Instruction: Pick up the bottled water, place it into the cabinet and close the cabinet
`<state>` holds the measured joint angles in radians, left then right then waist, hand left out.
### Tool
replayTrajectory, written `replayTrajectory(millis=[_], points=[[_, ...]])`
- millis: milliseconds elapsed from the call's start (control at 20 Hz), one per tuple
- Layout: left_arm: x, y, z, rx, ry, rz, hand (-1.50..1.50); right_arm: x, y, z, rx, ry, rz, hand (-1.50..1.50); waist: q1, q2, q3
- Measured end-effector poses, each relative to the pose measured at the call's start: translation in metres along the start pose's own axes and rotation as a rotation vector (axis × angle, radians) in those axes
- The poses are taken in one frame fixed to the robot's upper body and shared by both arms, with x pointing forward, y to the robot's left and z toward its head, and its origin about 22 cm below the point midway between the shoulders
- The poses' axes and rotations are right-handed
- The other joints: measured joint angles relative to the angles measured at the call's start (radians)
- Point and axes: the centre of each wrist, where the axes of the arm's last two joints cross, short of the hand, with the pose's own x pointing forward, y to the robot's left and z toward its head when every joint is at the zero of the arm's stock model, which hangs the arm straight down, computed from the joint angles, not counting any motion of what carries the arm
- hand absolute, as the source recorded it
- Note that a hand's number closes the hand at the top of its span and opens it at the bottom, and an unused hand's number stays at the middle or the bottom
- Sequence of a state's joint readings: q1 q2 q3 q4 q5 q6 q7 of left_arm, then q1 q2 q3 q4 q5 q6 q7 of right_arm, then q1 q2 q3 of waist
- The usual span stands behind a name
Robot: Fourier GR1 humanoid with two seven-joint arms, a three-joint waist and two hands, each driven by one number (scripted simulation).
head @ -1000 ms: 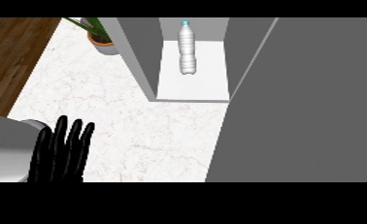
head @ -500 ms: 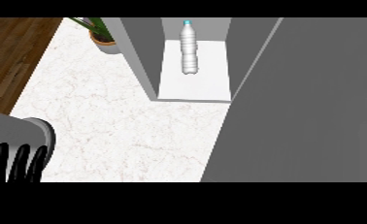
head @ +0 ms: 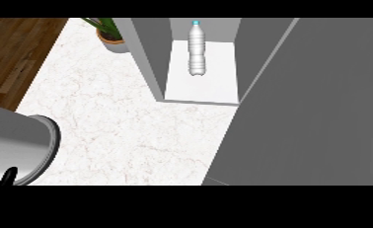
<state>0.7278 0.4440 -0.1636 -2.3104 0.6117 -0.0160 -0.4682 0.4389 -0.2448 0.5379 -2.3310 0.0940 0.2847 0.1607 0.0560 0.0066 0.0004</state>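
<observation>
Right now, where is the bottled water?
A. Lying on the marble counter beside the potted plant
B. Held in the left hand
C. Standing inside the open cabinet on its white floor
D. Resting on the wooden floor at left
C: the bottled water stands upright on the white floor of the open cabinet, between its grey walls, with no hand on it.

A smooth grey object point(head: 25, 145), rounded like a cylinder with a darker rim along its edge, is showing at the lower left. Below it, only a thin black sliver of the left hand point(head: 9, 175) is peeking in.
</observation>
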Motion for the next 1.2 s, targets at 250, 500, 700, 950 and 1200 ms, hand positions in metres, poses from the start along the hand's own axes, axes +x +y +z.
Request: replayTrajectory(millis=[250, 500, 700, 950, 1200], points=[[0.007, 0.014, 0.006, -0.003, -0.002, 0.002, -1.5, 0.004, 0.013, -0.034, 0.001, -0.056, -0.112, 1.5, 0.01, 0.001, -0.001], [0.022, 0.032, 0.016, 0.001, -0.006, 0.009, -1.5, 0.02, 0.029, -0.074, 0.044, -0.091, -0.197, 1.5, 0.004, -0.003, -0.002], [0.033, 0.044, 0.022, 0.006, -0.017, 0.018, -1.5, 0.027, 0.024, -0.108, 0.049, -0.093, -0.24, 1.5, -0.001, -0.004, -0.002], [0.044, 0.052, 0.031, 0.017, -0.025, 0.03, -1.5, 0.033, -0.002, -0.148, 0.033, -0.105, -0.308, 1.5, -0.011, -0.005, -0.001], [0.054, 0.062, 0.038, 0.023, -0.037, 0.033, -1.5, 0.031, -0.034, -0.182, 0.016, -0.11, -0.355, 1.5, -0.021, -0.005, -0.001]])
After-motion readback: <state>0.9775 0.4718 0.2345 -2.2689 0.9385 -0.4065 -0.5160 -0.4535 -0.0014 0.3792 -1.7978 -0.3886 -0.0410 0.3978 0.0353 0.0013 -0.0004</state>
